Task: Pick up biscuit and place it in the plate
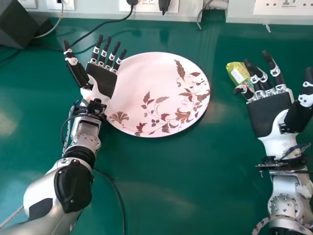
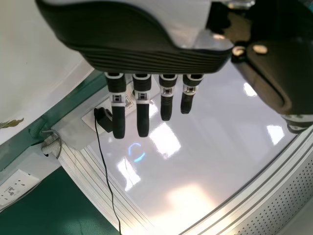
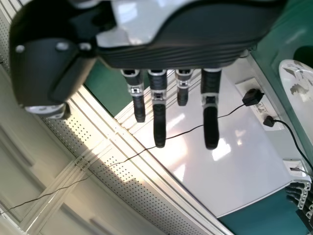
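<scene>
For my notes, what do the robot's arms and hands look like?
The left arm and right arm are silvery white with black parts and dark cables. The left hand and right hand have black palms and white-banded black fingers.

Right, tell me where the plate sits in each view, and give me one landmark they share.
Head view: plate near the centre, between the left hand and right hand.
Left wrist view: plate cut off by the picture's edge, bordering green table.
Right wrist view: plate cut off too, on the table.
Shared landmark: the plugged socket.
</scene>
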Robot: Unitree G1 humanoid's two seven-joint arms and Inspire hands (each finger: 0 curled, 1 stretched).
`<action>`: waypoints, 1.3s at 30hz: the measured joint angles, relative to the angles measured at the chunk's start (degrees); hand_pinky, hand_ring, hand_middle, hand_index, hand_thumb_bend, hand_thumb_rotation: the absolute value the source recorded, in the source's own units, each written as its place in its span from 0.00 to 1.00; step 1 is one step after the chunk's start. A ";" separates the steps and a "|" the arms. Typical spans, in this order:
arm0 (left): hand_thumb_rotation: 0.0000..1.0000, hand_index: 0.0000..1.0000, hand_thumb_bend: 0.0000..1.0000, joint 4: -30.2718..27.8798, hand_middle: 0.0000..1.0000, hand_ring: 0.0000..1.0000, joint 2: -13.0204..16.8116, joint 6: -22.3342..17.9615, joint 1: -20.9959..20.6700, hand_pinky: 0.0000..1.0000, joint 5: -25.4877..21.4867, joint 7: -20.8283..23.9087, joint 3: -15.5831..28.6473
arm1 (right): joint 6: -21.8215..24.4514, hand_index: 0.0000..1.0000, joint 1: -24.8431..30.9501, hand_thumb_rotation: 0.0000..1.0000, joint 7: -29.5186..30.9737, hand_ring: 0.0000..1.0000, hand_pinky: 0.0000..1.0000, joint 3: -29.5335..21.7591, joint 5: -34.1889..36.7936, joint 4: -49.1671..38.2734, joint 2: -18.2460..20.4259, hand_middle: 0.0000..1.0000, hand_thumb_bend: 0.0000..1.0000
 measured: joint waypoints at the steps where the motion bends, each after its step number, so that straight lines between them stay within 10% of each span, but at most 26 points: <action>1: 0.90 1.00 1.00 0.00 0.97 0.82 -0.01 -0.06 0.00 0.70 0.01 0.00 -0.01 | -0.01 0.90 0.00 0.93 0.00 0.54 0.39 0.00 -0.01 0.00 0.00 0.67 0.72; 17: 0.91 1.00 1.00 0.00 0.97 0.83 0.02 -0.31 0.04 0.70 -0.04 0.86 0.05 | -0.58 0.92 0.09 0.94 -0.75 0.54 0.38 0.97 -0.50 0.00 0.44 0.69 0.70; 26: 0.89 1.00 1.00 0.01 1.00 0.92 0.15 0.08 0.03 0.88 -0.21 0.68 0.41 | -1.06 0.94 0.06 0.92 -1.24 0.57 0.37 1.33 -0.52 -1.87 0.48 0.74 0.71; 39: 0.87 1.00 1.00 -0.03 1.00 0.96 0.24 0.35 0.07 0.86 -0.30 -1.47 0.75 | -2.58 1.00 0.83 0.97 -3.35 0.72 0.42 2.57 -2.79 -3.87 1.59 0.98 0.75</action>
